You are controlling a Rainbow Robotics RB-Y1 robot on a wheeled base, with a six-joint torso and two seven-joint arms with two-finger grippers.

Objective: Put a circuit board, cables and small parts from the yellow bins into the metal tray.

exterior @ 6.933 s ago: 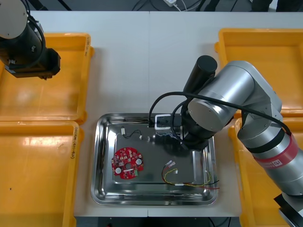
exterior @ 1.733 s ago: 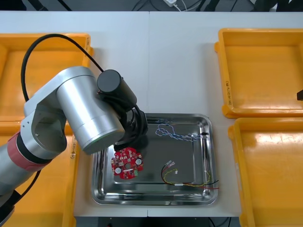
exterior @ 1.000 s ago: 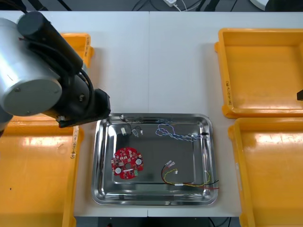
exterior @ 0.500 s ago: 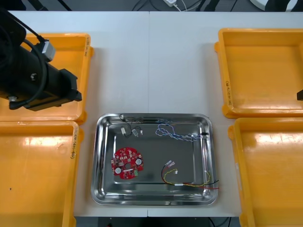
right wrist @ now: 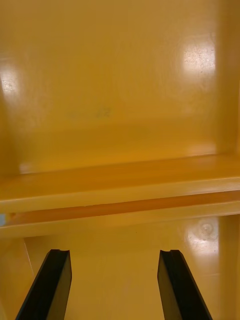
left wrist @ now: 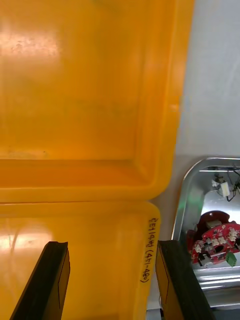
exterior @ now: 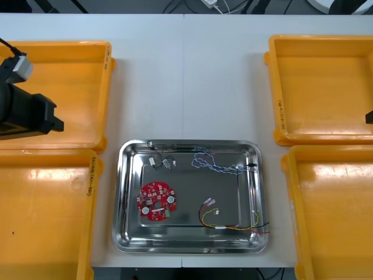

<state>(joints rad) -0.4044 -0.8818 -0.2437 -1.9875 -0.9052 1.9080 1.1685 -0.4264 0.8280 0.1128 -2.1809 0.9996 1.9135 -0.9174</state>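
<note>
Left gripper (left wrist: 112,245), fingers (left wrist: 55,280) apart, above the left yellow bins (left wrist: 90,100).

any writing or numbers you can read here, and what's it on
"(451-480)", roughly, handwritten on the rim of the near left yellow bin; the characters before it are unclear.
Black marking on the rim of the far right yellow bin: too small to read.
Print on the red circuit board: too small to read.
</note>
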